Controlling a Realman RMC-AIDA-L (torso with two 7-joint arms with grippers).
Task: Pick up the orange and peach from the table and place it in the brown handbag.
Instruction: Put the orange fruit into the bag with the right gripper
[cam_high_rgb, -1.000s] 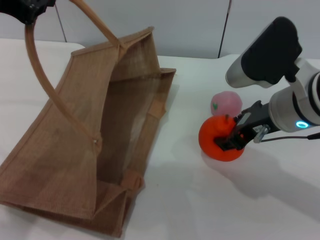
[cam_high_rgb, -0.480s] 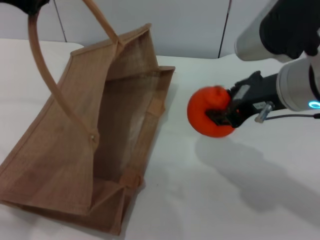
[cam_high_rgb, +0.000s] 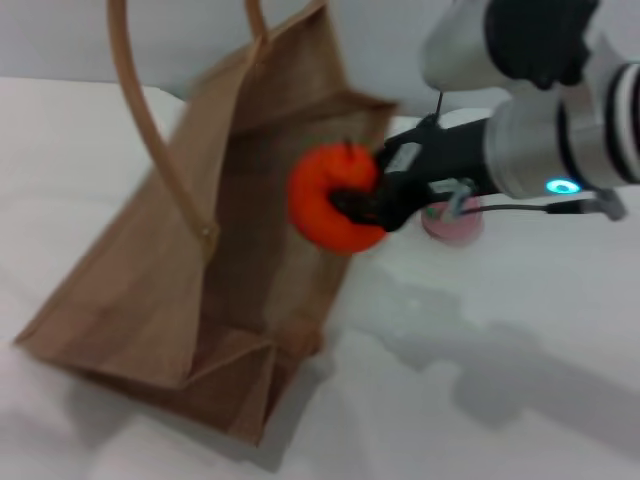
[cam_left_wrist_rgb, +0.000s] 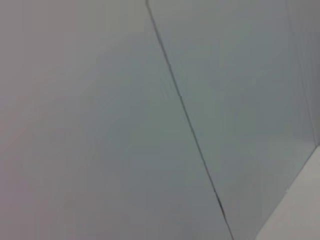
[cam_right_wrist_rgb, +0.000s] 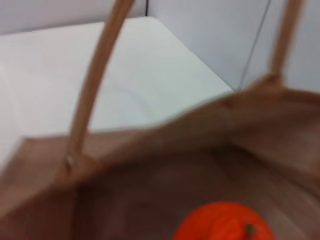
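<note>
Hanging at the mouth of the brown handbag (cam_high_rgb: 190, 270), the orange (cam_high_rgb: 330, 197) is now well off the table — a second ago it sat on the white table (cam_high_rgb: 500, 400) just beside the peach, with the right gripper (cam_high_rgb: 365, 205) closing on it. Since then the right arm has lifted the fruit and carried it left, and the gripper's dark fingers are clamped around it. The bag itself has shifted too: its open mouth now tips toward the fruit, held up by its handles, which run out of the head view at the top. The left gripper is nearly shut, most likely on a bag handle. From the right wrist view the orange (cam_right_wrist_rgb: 225, 222) sits right over the woven interior, so the drop looks close.

By count: one orange, in the gripper; one peach (cam_high_rgb: 452, 220), on the table at the far right, partly behind the arm; one handbag with two arched handles (cam_high_rgb: 150, 150) — nothing visible inside it yet.
</note>
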